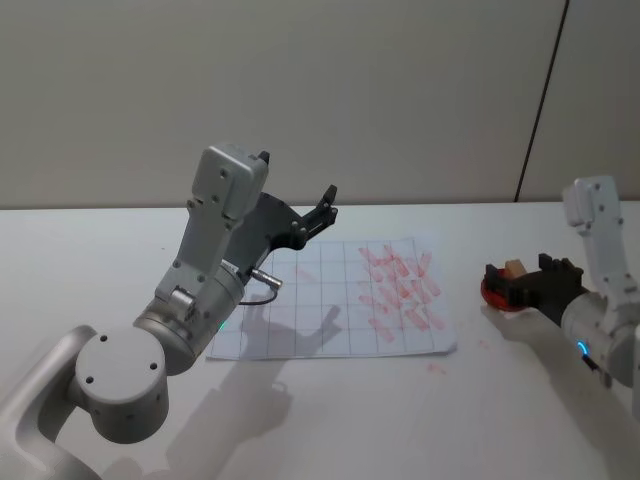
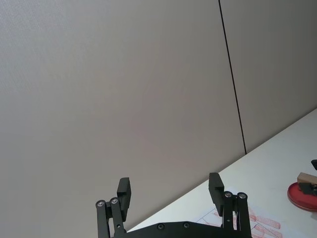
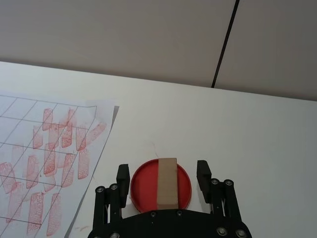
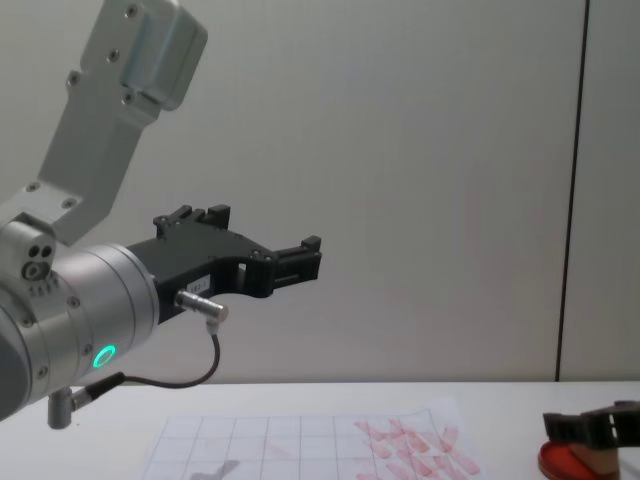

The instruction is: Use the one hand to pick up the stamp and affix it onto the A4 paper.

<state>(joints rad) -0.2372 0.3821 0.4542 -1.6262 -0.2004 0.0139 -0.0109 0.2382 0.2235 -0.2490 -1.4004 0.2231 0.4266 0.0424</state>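
The tan wooden stamp (image 3: pixel 167 182) stands on a round red ink pad (image 3: pixel 143 188) on the table, right of the A4 paper (image 1: pixel 330 310). My right gripper (image 3: pixel 163 173) is open and low at the pad, its fingers (image 3: pixel 124 174) on either side of the stamp with gaps between. The head view shows this gripper (image 1: pixel 508 285) at the stamp (image 1: pixel 514 268). The paper's right half carries a cluster of red stamp marks (image 1: pixel 400 290). My left gripper (image 1: pixel 325 205) hangs open and empty in the air above the paper's far edge.
The white table (image 1: pixel 330 420) has bare room in front of the paper and on the left. A grey wall stands behind. The raised left arm (image 1: pixel 210 260) hangs over the paper's left part and casts a shadow on it.
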